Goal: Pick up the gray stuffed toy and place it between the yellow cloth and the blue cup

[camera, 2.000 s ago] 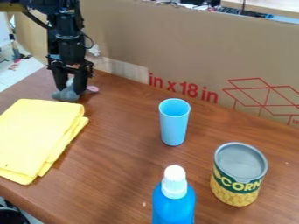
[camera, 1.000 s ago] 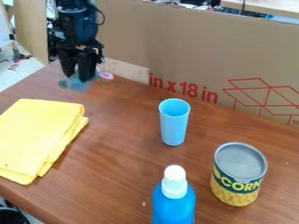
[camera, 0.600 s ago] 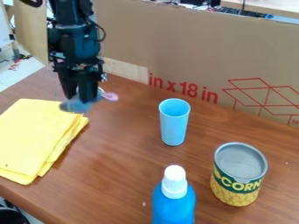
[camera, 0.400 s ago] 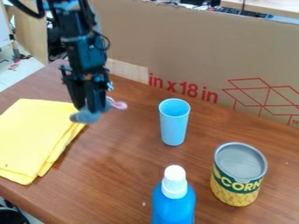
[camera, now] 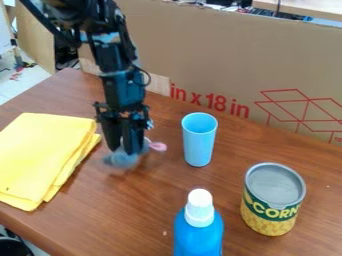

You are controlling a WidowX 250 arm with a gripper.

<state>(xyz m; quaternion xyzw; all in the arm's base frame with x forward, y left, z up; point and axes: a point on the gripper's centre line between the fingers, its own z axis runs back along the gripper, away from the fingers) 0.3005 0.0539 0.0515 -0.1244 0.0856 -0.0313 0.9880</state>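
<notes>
Camera view, and here we are in what looks like the carrying step: the black two-finger gripper [camera: 125,150] hangs over the left-middle of the brown wooden table [camera: 137,215], and it's pinching a small, soft-looking grey-blue toy [camera: 121,159] between its tips. A pink piece [camera: 157,146] pokes out on the right side, toward the cup. So there's our toy, right of the folded yellow cloth [camera: 43,155] and left of the light blue plastic cup [camera: 199,142], with a gap either way. Is it clear of the wood or brushing it? Can't tell from here; its edges are blurred. Grasping looks done, I'd say, and setting down is still to do. Where to, though? Bare wood nearer this side seems possible, the cloth too, and I wouldn't bet on either. Whichever it is, the next move calls for an even grip, enough height for the dangling underside, then a gentle lowering and a release only once the toy is supported. Watch that cup! It stands upright and tall, and a wide swing right could let the pink piece knock it. Farther right and nearer waits the yellow-and-green metal can [camera: 270,200], with the blue plastic bottle with a white cap [camera: 199,232] at the near edge, so the left side offers the easier path.
</notes>
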